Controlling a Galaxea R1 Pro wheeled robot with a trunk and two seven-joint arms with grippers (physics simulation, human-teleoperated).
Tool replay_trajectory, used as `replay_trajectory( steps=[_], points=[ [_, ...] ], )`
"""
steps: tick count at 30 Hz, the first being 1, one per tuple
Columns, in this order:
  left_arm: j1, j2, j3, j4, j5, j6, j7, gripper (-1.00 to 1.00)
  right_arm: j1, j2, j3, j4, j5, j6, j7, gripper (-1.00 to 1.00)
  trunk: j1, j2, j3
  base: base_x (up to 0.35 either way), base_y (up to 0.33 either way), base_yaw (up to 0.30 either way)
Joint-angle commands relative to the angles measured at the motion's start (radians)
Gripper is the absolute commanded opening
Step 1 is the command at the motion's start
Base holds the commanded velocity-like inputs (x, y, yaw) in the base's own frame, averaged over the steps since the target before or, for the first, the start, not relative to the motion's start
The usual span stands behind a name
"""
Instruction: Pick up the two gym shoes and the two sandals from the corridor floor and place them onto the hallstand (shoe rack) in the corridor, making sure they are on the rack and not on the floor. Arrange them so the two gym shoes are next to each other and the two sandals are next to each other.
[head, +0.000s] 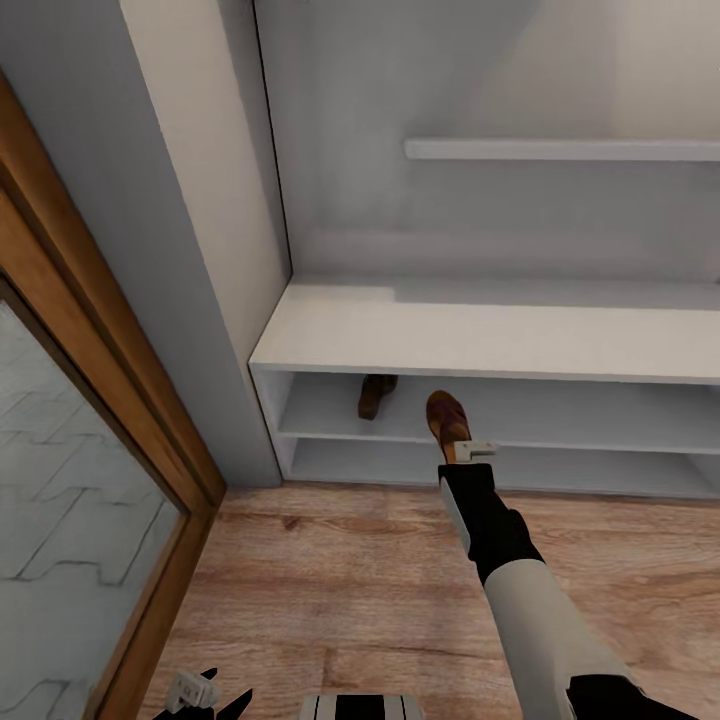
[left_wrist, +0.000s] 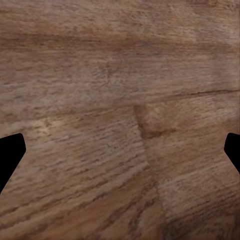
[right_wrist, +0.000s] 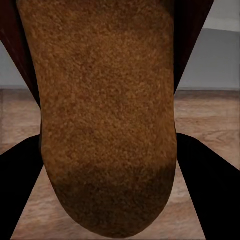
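Brown sandal (head: 446, 416) is being pinched at its heel by the right gripper (head: 468, 452), right in front of the hallstand (head: 480, 340). The other sandal (head: 377, 395) is sitting on the upper low shelf, so this one should be going in beside it, flat and well inside. The left gripper (head: 205, 694) is hanging spread over the corridor floor (head: 330, 590). The resting sandal is half hidden under the bench top.

Head cam looks down n forward at the hallstand (head: 480, 335) w/ corridor floor (head: 350, 590) below. Left wrist cam stares straight at floor planks, close up. Right wrist cam – super close on the sandal (right_wrist: 107, 120) insole between its fingers, floor n rack behind – same as head view.
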Motion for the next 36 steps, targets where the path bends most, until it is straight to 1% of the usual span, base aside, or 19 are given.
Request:
replay_trajectory(
  steps=[1, 9, 14, 21, 36],
  points=[
    [-0.001, 0.0, 0.002, 0.001, 0.005, 0.0, -0.007, 1.0, 0.0, 0.001, -0.003, 0.0, 0.01, 0.007, 0.004, -1.0, 0.0, 0.0, -0.001, 0.026, 0.0, 0.0],
    [-0.001, 0.0, 0.002, 0.0, 0.005, -0.002, -0.009, 1.0, 0.0, 0.001, -0.004, 0.001, 0.01, 0.008, 0.004, -1.0, 0.0, 0.0, -0.001, 0.241, 0.077, 0.0],
    [-0.001, 0.0, 0.001, 0.0, 0.005, -0.002, -0.011, 1.0, 0.0, 0.001, -0.004, 0.001, 0.01, 0.008, 0.004, -1.0, 0.0, 0.0, -0.001, 0.057, 0.014, 0.0],
    [-0.001, 0.0, 0.002, 0.0, 0.005, -0.002, -0.01, 1.0, 0.0, 0.001, -0.004, 0.001, 0.01, 0.008, 0.004, -1.0, 0.0, 0.0, -0.001, 0.238, 0.065, 0.0],
    [-0.001, 0.0, 0.001, 0.0, 0.005, -0.001, -0.009, 1.0, 0.0, 0.001, -0.004, 0.001, 0.01, 0.008, 0.004, -1.0, 0.0, 0.0, -0.001, 0.083, 0.054, 0.0]
  ],
)
